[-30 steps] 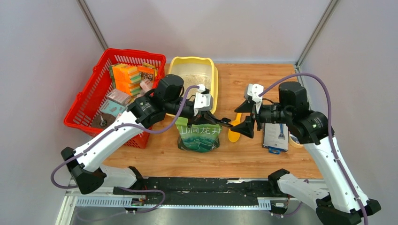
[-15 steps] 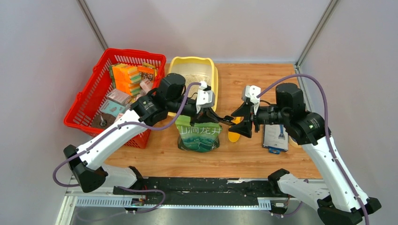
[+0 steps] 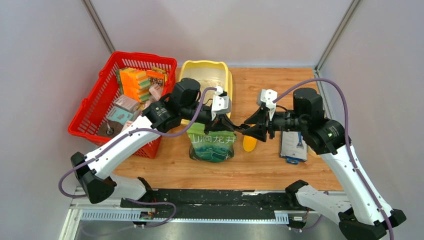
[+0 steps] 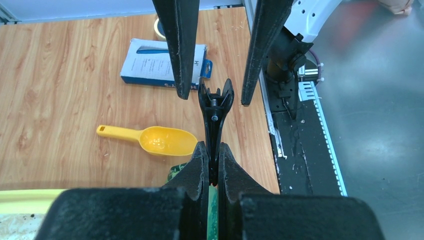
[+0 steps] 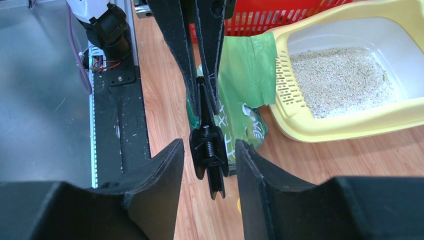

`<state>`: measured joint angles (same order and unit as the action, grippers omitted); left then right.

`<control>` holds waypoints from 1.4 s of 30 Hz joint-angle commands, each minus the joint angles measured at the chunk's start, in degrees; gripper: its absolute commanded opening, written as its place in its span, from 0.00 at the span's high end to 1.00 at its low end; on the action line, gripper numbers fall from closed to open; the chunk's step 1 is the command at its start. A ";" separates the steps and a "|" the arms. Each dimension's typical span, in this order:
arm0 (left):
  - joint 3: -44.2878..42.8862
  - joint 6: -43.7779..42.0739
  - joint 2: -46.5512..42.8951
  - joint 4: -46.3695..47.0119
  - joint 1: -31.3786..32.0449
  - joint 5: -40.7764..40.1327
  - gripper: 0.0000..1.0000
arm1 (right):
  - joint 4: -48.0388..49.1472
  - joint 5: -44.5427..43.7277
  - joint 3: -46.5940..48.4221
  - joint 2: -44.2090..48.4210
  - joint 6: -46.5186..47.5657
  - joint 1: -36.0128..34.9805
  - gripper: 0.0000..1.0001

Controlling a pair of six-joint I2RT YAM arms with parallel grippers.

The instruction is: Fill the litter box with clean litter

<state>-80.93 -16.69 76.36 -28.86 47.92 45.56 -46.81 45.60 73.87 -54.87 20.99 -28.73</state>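
Left gripper [image 4: 213,156] clamps the black clip [image 4: 215,102], the right gripper [image 5: 209,150] straddles its handles, jaws open and clear — likely a handover — next, close squarely on them.

We've got a red mesh basket [image 3: 145,55] on the left of the wooden table [image 3: 265,85], stuffed with orange-and-green packs [image 3: 135,82] and little boxes [image 3: 125,103]. Further right we see a yellow scoop [image 4: 167,141] lying flat, a blue-and-white box [image 4: 160,62] near it, plus a black spring clip [image 4: 215,107] up off the table.
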 commanded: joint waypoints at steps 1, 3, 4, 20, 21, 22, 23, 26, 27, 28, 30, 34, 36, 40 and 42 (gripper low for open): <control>-1.69 1.13 0.46 2.32 0.24 1.20 1.00 | 1.46 -1.04 0.05 0.38 0.80 -0.36 0.56; -1.87 1.31 0.55 2.32 0.16 0.85 1.00 | 1.19 -1.39 0.05 0.47 1.50 -0.36 0.58; -1.95 1.39 0.55 2.32 0.24 0.76 1.00 | 0.84 -1.48 -0.12 0.38 1.77 -0.36 0.60; -1.95 2.80 0.55 2.23 0.15 -0.65 0.44 | 1.02 -3.95 -0.65 1.08 2.21 -0.36 1.00; -1.87 2.89 0.46 2.23 0.15 -0.65 0.44 | 1.10 -3.94 -0.65 1.08 2.12 -0.36 1.00; -1.87 2.80 0.46 2.23 0.15 -0.91 0.44 | 0.93 -4.03 -0.57 1.08 2.12 -0.36 1.00; -1.95 2.80 0.37 2.14 0.15 -1.52 0.43 | 0.67 -4.47 -0.48 1.08 2.56 -0.36 1.00; -2.39 -0.08 -0.68 0.57 0.16 -7.05 0.43 | -1.00 -7.79 0.05 1.43 4.04 -0.27 1.00; -3.09 -1.49 -1.73 -0.40 0.15 -10.63 0.43 | -2.40 -9.12 0.22 1.96 4.66 -0.27 1.00; -3.19 -2.98 -2.35 -2.32 -0.02 -12.50 0.44 | -3.20 -10.26 0.31 2.14 5.71 -0.10 1.00; -1.88 -6.15 -4.97 -3.65 -1.15 -15.58 0.44 | -5.91 -12.81 0.49 2.49 8.43 0.60 1.00; 0.68 -12.30 -7.27 -9.44 -3.62 -11.39 0.52 | -8.56 -14.05 -1.26 1.27 12.22 0.69 1.00; 1.12 -20.29 -6.93 -16.36 -3.71 -6.48 0.61 | -8.56 -13.79 -1.62 -0.14 13.45 0.69 1.00; 4.28 -25.06 -5.70 -18.34 -3.54 -3.72 0.63 | -6.98 -11.33 -0.48 -3.92 16.88 0.61 1.00; 6.38 -27.16 -5.34 -16.94 -3.36 -3.03 0.64 | -7.77 -10.19 1.45 -7.08 18.72 0.61 1.00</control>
<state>-78.26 -35.51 69.56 -42.63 44.23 38.35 -54.52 33.56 72.64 -58.06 34.20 -28.32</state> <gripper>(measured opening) 0.369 0.053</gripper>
